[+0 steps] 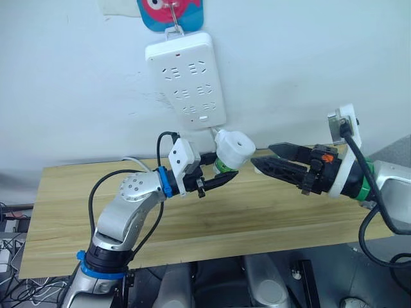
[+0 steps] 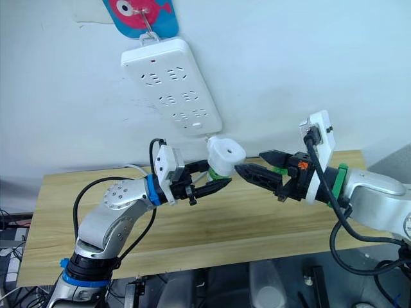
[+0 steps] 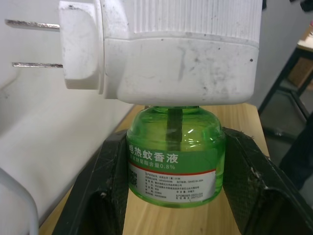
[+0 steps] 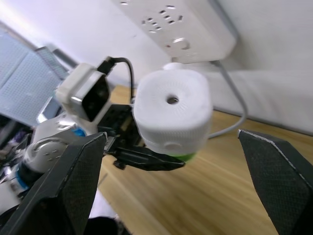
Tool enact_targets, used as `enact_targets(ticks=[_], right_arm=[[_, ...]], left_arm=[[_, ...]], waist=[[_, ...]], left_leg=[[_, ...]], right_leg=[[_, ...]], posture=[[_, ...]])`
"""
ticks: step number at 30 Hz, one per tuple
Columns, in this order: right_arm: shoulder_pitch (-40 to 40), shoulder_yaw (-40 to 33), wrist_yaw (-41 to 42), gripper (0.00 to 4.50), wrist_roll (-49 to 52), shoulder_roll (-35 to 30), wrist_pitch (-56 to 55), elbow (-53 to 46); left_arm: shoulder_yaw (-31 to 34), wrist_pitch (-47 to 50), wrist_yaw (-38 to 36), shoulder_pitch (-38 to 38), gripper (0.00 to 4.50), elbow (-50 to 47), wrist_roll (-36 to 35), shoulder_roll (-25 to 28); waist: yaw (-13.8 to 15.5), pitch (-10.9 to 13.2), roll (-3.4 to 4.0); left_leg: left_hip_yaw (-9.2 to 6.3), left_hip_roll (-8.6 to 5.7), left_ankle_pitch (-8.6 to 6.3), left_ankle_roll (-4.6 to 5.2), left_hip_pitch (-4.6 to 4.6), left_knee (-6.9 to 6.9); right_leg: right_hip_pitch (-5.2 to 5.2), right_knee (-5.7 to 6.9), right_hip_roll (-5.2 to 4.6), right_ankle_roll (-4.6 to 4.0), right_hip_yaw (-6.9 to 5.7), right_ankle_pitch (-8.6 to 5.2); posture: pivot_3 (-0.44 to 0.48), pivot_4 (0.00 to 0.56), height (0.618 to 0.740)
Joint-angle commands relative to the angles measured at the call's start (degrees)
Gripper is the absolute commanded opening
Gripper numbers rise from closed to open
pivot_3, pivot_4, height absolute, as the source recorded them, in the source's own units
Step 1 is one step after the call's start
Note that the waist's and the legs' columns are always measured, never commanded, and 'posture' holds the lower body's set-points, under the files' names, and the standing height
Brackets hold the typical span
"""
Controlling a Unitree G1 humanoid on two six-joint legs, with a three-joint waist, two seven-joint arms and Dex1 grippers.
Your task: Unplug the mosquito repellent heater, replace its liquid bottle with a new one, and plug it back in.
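Note:
The mosquito repellent heater [image 1: 234, 149] is a white rounded unit with a small centre hole, held in the air just below the power strip [image 1: 186, 77]. Its two metal prongs [image 3: 32, 23] are bare, out of any socket. A green liquid bottle [image 3: 173, 156] with a printed label is screwed into it. My left gripper [image 1: 221, 176] is shut on that bottle, one black finger on each side. My right gripper [image 1: 262, 155] is open, its tips just short of the heater's right side and not touching it; in the right wrist view the heater [image 4: 171, 115] sits ahead of its spread fingers [image 4: 73, 181].
The white power strip hangs tilted on the wall from a hook under a blue and red fish sticker [image 1: 170, 11], with its cable [image 4: 230, 105] trailing down behind the heater. A wooden table [image 1: 257, 212] runs below both arms against the wall.

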Motion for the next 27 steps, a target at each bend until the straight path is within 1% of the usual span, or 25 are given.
enact_targets(ticks=[1, 8, 17, 27], right_arm=[[-0.46, 1.10, -2.30, 4.48, -2.52, 1.32, -3.20, -3.29], [-1.78, 4.58, -5.51, 4.48, -5.57, 4.18, -5.40, -4.03], [-4.75, 7.67, -5.86, 4.48, -6.97, 6.64, -5.92, -4.33], [-6.28, 9.75, -5.15, 4.48, -9.19, 8.10, -5.21, -3.13]], left_arm=[[0.75, -0.30, 1.33, -0.25, 2.24, -3.00, -1.70, -1.15], [0.35, -0.63, 2.71, -1.07, 2.24, -3.01, -1.69, -2.30], [-0.73, 0.65, 2.86, -2.13, 2.24, -3.86, -3.32, -2.53], [-0.99, 2.28, 3.18, -2.97, 2.24, -4.92, -4.16, -2.81]], waist=[[0.00, 0.00, 0.00], [-0.04, 0.00, 0.00], [-0.05, 0.00, 0.00], [-0.04, 0.00, 0.00]], left_leg=[[0.00, 0.00, 0.00, 0.00, 0.00, 0.00], [-0.02, 0.00, 0.00, 0.00, 0.00, 0.00], [-0.03, 0.01, 0.00, 0.00, 0.00, 0.00], [-0.05, 0.01, 0.00, 0.00, 0.00, -0.01]], right_leg=[[0.00, 0.00, 0.01, 0.00, 0.00, 0.00], [0.00, 0.01, 0.05, 0.00, 0.00, 0.00], [0.00, 0.00, 0.06, 0.00, 0.01, 0.00], [0.01, 0.01, 0.06, 0.00, 0.00, 0.00]], posture=[[-0.347, 0.325, 0.740], [-0.347, 0.323, 0.740], [-0.345, 0.327, 0.740], [-0.345, 0.327, 0.740]])
